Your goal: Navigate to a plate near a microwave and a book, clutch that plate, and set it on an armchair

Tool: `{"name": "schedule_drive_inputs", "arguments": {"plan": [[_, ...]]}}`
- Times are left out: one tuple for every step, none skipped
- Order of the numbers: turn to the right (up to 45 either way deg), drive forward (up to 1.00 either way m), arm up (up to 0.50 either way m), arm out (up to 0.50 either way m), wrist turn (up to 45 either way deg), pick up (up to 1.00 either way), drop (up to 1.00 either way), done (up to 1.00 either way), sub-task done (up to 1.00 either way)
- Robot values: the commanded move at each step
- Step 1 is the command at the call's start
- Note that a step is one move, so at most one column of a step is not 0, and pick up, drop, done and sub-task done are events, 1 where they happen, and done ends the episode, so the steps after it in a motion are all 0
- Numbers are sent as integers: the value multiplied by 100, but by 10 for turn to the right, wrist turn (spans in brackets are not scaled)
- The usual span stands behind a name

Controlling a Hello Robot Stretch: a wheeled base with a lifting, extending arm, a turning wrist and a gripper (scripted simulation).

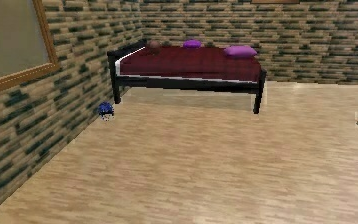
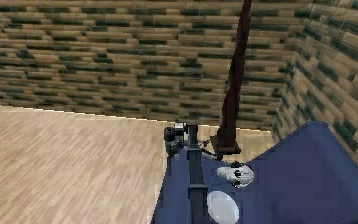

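White plate on blue armchair, apart from gripper

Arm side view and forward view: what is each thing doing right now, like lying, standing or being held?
Dark blue cushioned seat, bearing a pale disc.
Pale round flat disc, lying on the blue seat.
Gripper, by the seat's edge; cannot tell whether it holds anything.
Dark-framed bed with dark red cover, made, pillows on top.
Purple pillows, lying on the bed.
Small blue thing, on the wooden floor beside the brick wall.
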Motion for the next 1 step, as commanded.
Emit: {"name": "schedule_drive_inputs", "arguments": {"plan": [[0, 0, 0, -8, 0, 0, 0, 0, 0]]}}
